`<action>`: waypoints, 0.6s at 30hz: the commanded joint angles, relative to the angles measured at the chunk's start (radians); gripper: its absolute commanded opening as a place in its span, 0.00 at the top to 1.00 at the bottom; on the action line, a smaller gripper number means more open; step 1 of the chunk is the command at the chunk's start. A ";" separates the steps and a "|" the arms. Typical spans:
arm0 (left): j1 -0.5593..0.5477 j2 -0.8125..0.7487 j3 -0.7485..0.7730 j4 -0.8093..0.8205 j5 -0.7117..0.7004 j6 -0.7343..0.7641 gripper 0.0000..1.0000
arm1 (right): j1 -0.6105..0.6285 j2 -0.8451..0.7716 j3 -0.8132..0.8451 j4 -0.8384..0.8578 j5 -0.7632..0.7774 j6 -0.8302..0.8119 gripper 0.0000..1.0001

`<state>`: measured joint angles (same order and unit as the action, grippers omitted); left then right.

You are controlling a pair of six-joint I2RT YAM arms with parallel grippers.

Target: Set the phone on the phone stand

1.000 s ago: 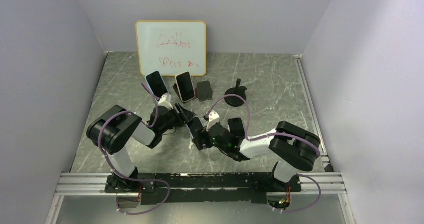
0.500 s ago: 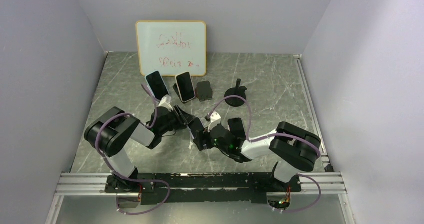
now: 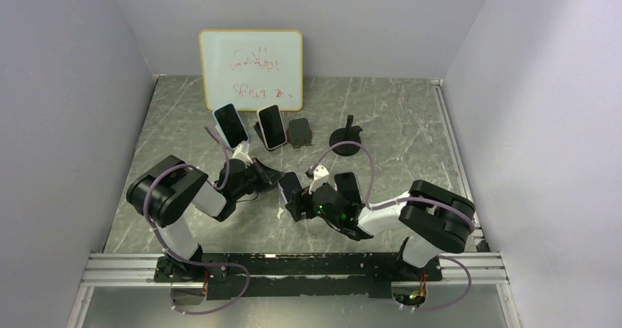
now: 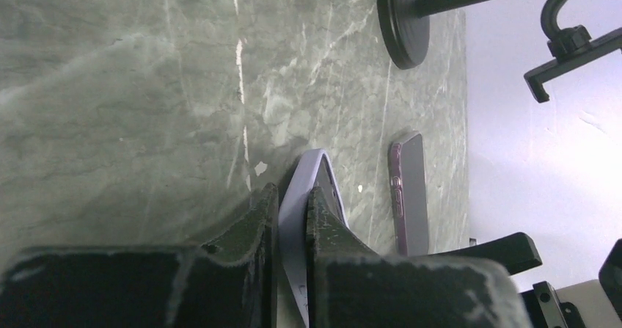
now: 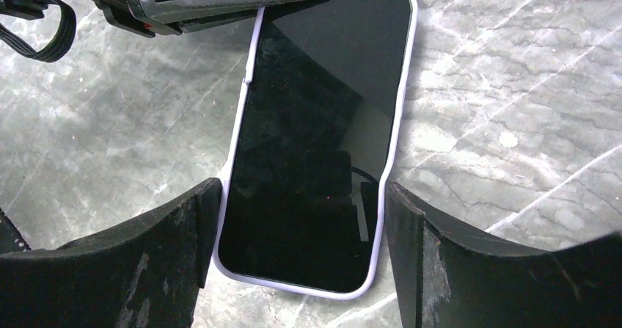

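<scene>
Holding, left hand: my left gripper is clamped on the phone, one finger on its face and one on its back, at the end that has the front camera.

Phone: lavender case, dark screen. It sits in the near half of the table, about midway between left and right, between my two wrists. I cannot tell whether it rests on the marble or hangs clear of it.

Right hand: my right gripper straddles the other end of the same phone, its fingers spread to the width of the case, one beside each long edge. Whether they press on it I cannot tell.

Second phone: dark purple case, flat on the table just right of the held one.

Phone stand: black, round base, upright post with a clamp head, far of my right wrist and well apart from the held phone.

Small dark stand: just left of the round base.

Two propped phones and: side by side, left of the small stand, screens facing near.

Whiteboard: against the far wall, behind the propped phones, red scribbles on it.
</scene>
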<state>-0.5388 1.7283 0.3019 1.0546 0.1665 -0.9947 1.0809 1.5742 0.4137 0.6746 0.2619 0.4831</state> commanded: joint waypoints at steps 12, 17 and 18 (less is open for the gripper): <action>-0.014 -0.098 0.226 -0.003 0.231 0.386 0.95 | -0.004 -0.452 -0.021 -0.146 0.144 -0.170 0.00; -0.014 -0.102 0.349 -0.015 0.262 0.515 0.95 | -0.015 -0.767 -0.026 -0.270 0.214 -0.251 0.00; -0.014 -0.098 0.376 -0.009 0.266 0.531 0.95 | -0.017 -0.803 -0.024 -0.294 0.219 -0.259 0.00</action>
<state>-0.5499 1.6539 0.5739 1.0016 0.3759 -0.6033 1.0748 0.9218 0.3981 0.4938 0.3950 0.3084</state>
